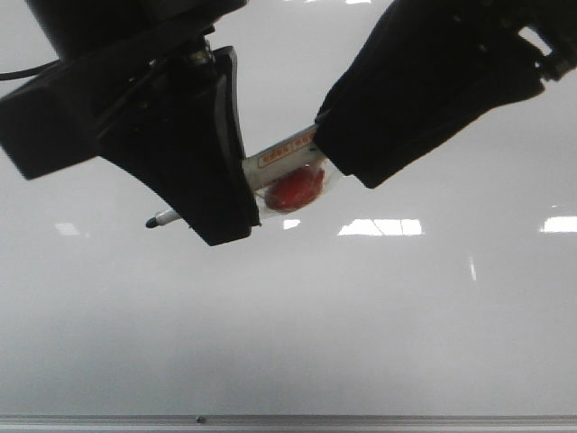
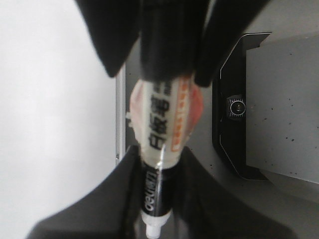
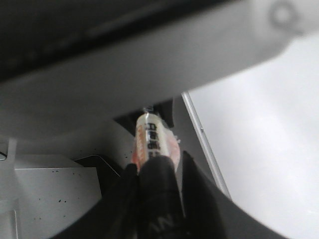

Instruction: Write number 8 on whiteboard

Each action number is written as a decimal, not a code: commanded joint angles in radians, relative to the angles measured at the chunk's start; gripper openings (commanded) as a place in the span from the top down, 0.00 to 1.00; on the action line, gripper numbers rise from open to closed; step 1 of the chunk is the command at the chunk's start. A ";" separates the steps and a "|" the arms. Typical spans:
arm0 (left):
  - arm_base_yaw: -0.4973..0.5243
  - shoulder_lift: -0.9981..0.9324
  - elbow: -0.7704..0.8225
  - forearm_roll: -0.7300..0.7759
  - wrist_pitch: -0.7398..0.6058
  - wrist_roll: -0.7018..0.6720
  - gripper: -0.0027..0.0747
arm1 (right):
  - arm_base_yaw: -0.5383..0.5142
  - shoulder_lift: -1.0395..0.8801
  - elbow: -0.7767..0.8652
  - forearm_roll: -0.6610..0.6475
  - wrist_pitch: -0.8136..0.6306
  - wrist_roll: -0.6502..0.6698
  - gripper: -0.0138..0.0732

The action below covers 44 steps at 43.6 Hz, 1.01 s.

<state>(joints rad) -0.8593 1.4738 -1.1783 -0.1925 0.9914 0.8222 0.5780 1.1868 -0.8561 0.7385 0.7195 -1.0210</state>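
left claw [image 1: 212, 194] clamped on marker [image 1: 284, 167], tip end | right claw [image 1: 347, 149] closing on its cap end | marker held above whiteboard [image 1: 288, 334], tip clear of it

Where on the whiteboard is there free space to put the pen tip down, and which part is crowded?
The whiteboard is bare and unmarked below both grippers, down to its grey edge strip. The far left, beyond the marker tip, is also free. The upper middle is crowded: the left gripper clamps the marker there and the right gripper is closing on it.
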 commanded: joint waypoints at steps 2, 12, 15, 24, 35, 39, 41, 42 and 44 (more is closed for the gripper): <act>-0.008 -0.031 -0.035 -0.018 -0.031 0.005 0.99 | 0.000 -0.018 -0.034 0.046 -0.013 -0.009 0.68; -0.008 -0.031 -0.035 -0.018 -0.031 0.005 0.98 | 0.000 -0.018 -0.034 0.046 -0.013 -0.009 0.90; -0.008 -0.031 -0.035 -0.018 -0.031 0.005 0.90 | 0.000 -0.018 -0.034 0.046 -0.013 -0.009 0.95; -0.002 -0.043 -0.035 0.000 -0.044 -0.034 0.50 | 0.000 -0.024 -0.034 0.039 -0.012 -0.007 0.96; 0.142 -0.179 -0.035 0.046 -0.042 -0.180 0.47 | -0.080 -0.135 -0.034 -0.163 0.031 0.170 0.96; 0.225 -0.252 -0.032 -0.011 -0.035 -0.191 0.47 | -0.148 -0.210 -0.034 -0.291 0.069 0.320 0.96; 0.258 -0.287 -0.020 -0.035 -0.042 -0.191 0.47 | -0.190 -0.245 -0.034 -0.341 0.089 0.384 0.96; 0.279 -0.310 -0.012 -0.045 -0.051 -0.191 0.47 | -0.208 -0.269 -0.034 -0.371 0.103 0.426 0.96; 0.315 -0.355 0.014 -0.050 -0.070 -0.192 0.47 | -0.249 -0.309 -0.033 -0.416 0.126 0.486 0.96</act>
<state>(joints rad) -0.5914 1.2039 -1.1670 -0.1952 0.9821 0.6468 0.3858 0.9522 -0.8561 0.3909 0.8390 -0.6509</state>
